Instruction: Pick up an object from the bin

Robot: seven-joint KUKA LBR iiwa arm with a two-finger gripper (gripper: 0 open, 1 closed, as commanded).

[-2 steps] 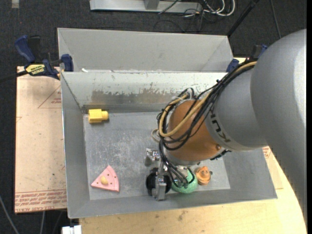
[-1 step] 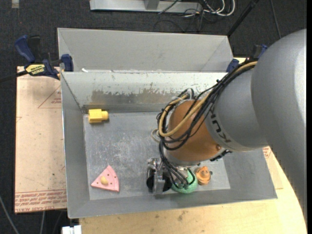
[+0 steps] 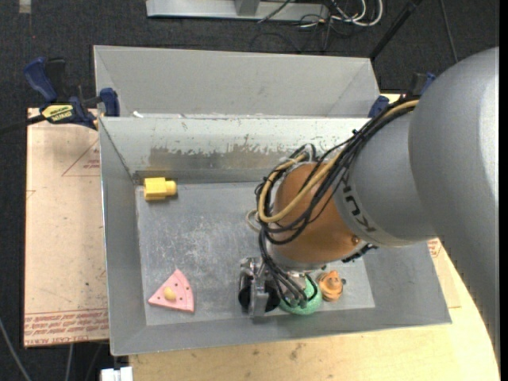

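Note:
My gripper point(image 3: 255, 292) is low at the bin's front middle, its metal and black body showing below the orange cover. A green rounded thing point(image 3: 304, 302) lies right beside it on its right, partly hidden under the gripper. Just right of that sits a small orange thing point(image 3: 331, 286) with a pale spot. Whether either one is between the fingers cannot be made out.
A pink wedge with a yellow knob point(image 3: 174, 293) lies at the front left of the bin floor. A yellow block point(image 3: 159, 188) sits at the back left near the wall. The arm and its cables cover the bin's right half.

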